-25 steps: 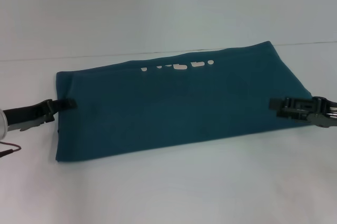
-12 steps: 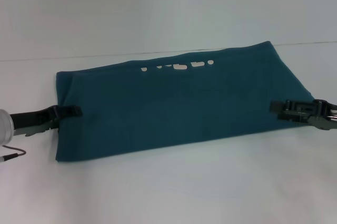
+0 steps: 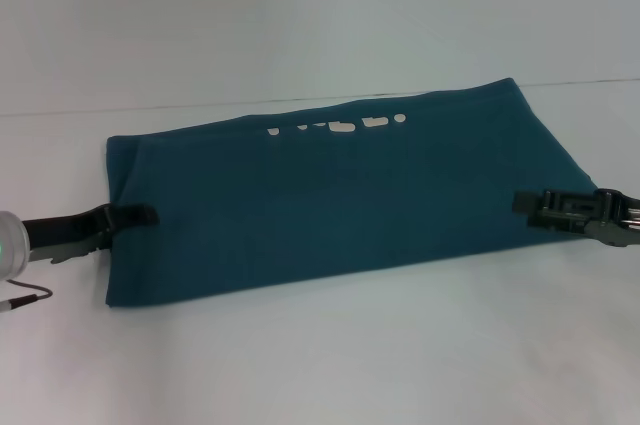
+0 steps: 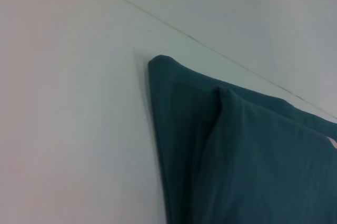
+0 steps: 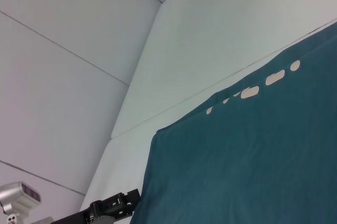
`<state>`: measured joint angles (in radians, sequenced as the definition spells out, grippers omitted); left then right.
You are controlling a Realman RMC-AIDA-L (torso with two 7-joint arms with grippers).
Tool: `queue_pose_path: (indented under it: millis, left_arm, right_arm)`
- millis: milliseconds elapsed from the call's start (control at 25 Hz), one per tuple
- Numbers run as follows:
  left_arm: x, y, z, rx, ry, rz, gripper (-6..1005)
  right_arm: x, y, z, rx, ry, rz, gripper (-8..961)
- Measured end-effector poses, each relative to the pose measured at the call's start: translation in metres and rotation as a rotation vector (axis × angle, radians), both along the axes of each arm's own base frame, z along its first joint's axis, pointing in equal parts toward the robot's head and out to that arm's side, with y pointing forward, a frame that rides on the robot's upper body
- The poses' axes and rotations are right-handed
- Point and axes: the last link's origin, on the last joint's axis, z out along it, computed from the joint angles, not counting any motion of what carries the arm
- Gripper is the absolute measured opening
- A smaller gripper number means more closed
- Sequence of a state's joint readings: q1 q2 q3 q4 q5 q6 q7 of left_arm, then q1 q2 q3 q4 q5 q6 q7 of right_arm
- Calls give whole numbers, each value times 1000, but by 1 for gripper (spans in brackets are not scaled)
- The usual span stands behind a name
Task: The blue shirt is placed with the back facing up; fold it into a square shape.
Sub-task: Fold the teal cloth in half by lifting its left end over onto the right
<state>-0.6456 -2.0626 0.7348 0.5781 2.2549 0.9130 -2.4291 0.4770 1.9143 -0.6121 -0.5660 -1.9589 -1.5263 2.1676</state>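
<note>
On white table [image 3: 320,365], centre of head view: blue shirt [image 3: 340,200] lies flat as a wide band, long axis left-right, right end angled slightly toward far side. Fabric dark teal, smooth, few creases; bits of white lettering [image 3: 340,127] peek out along far edge. Left wrist view shows a doubled layer at shirt's left corner, upper ply set back from lower.

Left gripper [image 3: 135,215] at shirt's left edge, tips over the hem; jaw state and grip on fabric cannot be confirmed. Right gripper [image 3: 530,205] at right edge, tips over cloth; jaw gap cannot be told.

Vs 0.5 s ago: shirt outline unchanged; left gripper approx. same spot, right gripper same.
</note>
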Motion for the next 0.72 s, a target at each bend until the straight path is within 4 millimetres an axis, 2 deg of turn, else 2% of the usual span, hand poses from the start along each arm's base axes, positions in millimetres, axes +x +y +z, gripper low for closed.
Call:
queue_pose_path:
  millis: [280,480,720]
  left_arm:
    - [5,0,-7,-19,-12,-7,809]
    - [15,0,-17,-55,-36,-26,783]
    - [26,4,-18,-62,-49,-50,737]
  right_arm:
    - [0,0,0,3,-2,-2,669]
    - [0,0,0,3,-3,-3,671]
    - [0,1,0,5,0,-2,669]
